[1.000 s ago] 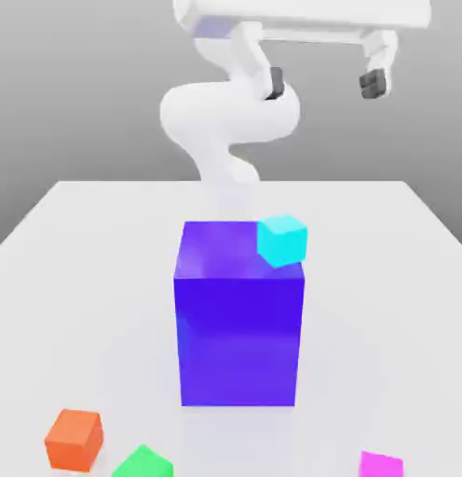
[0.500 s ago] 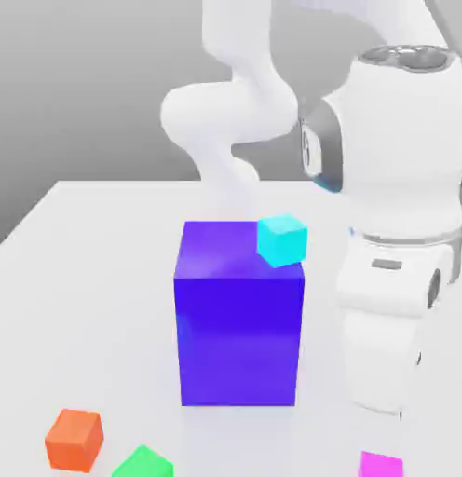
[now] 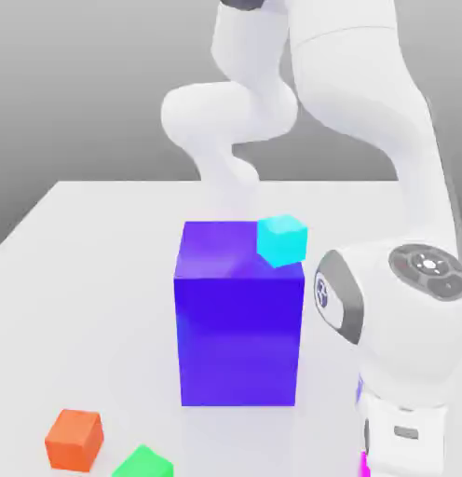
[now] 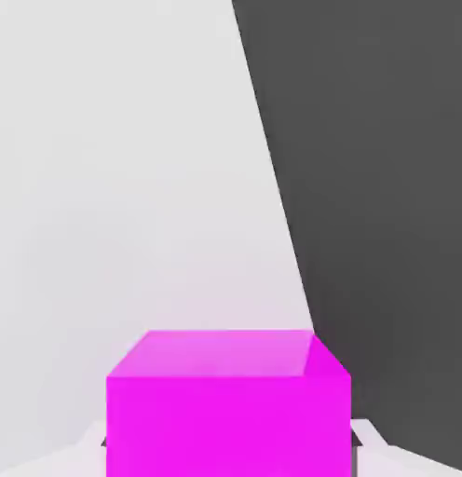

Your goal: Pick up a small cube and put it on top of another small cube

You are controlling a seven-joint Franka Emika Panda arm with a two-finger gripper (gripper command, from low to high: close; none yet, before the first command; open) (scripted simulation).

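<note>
While the pink cube (image 4: 229,410) sits flat on the white table (image 3: 86,279), it lies straight in front of the claw, very close, with a pale finger tip (image 4: 370,447) peeking out on each side of it. I cannot tell if the claw is let go or squeezing yet, though I think it is lined up to grab. Farther off from the claw, well apart across the table, wait the green cube (image 3: 143,463) it must go on, the orange cube (image 3: 74,440), and the big blue block (image 3: 239,317) with a cyan cube (image 3: 282,239) on top.
</note>
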